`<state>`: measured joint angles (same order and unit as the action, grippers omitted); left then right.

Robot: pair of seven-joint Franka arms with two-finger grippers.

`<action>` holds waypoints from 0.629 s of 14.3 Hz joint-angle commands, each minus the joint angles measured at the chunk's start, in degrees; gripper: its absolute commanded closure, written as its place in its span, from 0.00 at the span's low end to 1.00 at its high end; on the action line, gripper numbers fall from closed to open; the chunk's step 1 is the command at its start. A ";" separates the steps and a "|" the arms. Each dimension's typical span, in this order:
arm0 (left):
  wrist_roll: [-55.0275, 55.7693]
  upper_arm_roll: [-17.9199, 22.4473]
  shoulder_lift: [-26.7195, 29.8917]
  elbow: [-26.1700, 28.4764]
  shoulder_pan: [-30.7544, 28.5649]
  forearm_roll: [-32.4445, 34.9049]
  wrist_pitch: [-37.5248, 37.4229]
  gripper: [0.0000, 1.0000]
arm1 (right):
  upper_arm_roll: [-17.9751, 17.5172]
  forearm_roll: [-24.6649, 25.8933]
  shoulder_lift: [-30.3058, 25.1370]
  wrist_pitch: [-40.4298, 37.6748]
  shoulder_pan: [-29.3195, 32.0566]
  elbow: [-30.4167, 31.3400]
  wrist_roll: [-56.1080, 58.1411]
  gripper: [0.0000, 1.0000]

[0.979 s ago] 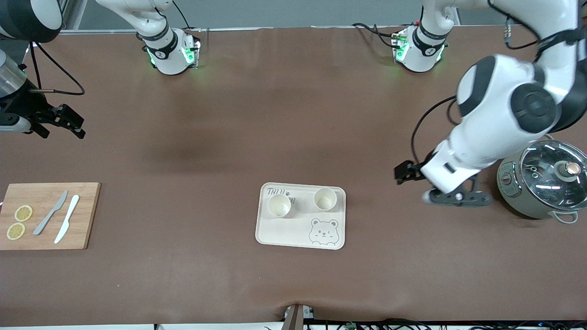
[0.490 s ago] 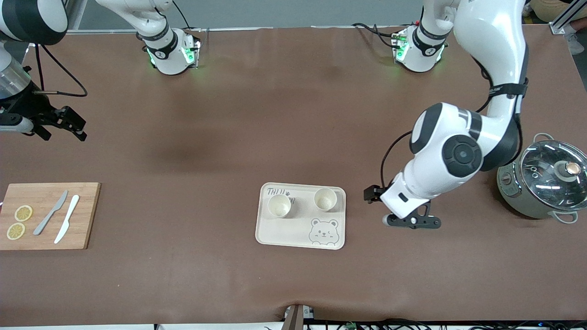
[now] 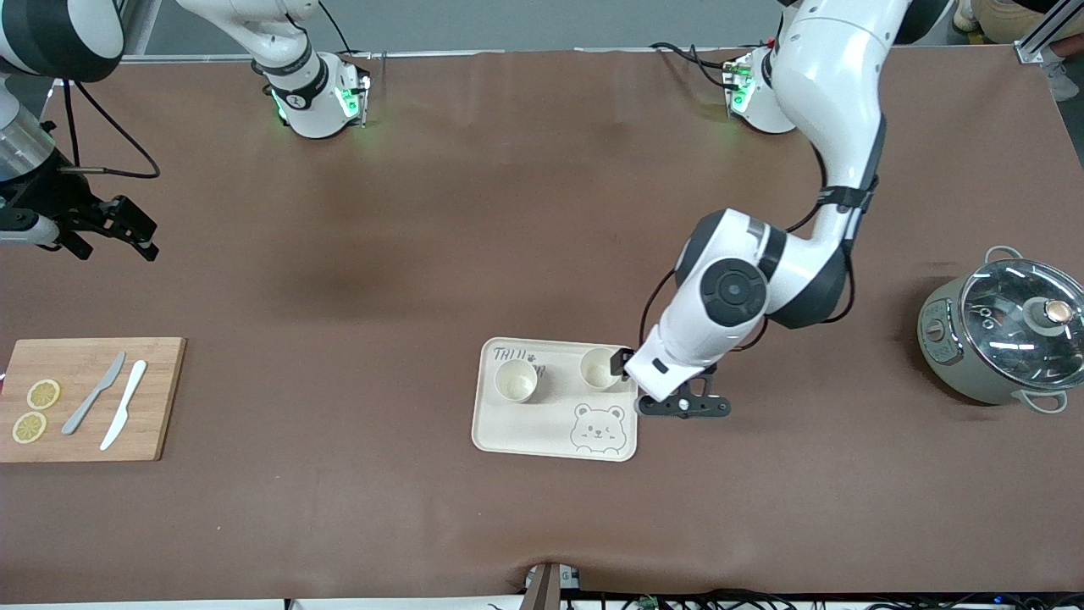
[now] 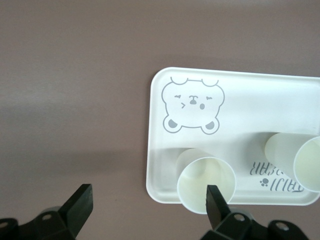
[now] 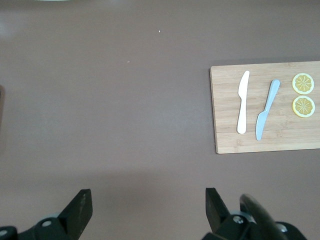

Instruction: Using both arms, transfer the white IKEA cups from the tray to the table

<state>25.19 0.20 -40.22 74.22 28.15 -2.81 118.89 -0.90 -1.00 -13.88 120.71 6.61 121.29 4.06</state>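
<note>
Two white cups stand upright on a cream tray with a bear print, along its side farther from the front camera. One cup is toward the left arm's end, the other toward the right arm's end. My left gripper hangs open over the tray's edge beside the first cup, and one fingertip overlaps that cup's rim in the left wrist view. My right gripper waits open above bare table at the right arm's end, holding nothing.
A grey-green pot with a glass lid stands at the left arm's end. At the right arm's end lies a wooden cutting board with two knives and two lemon slices.
The left arm has swung from beside the pot toward the tray, bringing its open gripper to the cup by the tray's edge. The right arm has barely moved.
</note>
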 commanded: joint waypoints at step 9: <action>3.73 3.23 -3.46 -1.71 4.20 1.31 5.82 0.00 | -0.33 -0.84 3.68 -16.01 -0.20 -12.37 0.24 0.00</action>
<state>27.27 2.43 -42.80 73.92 31.30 -2.78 123.99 -1.17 -1.09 -13.21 108.35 6.39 113.59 4.06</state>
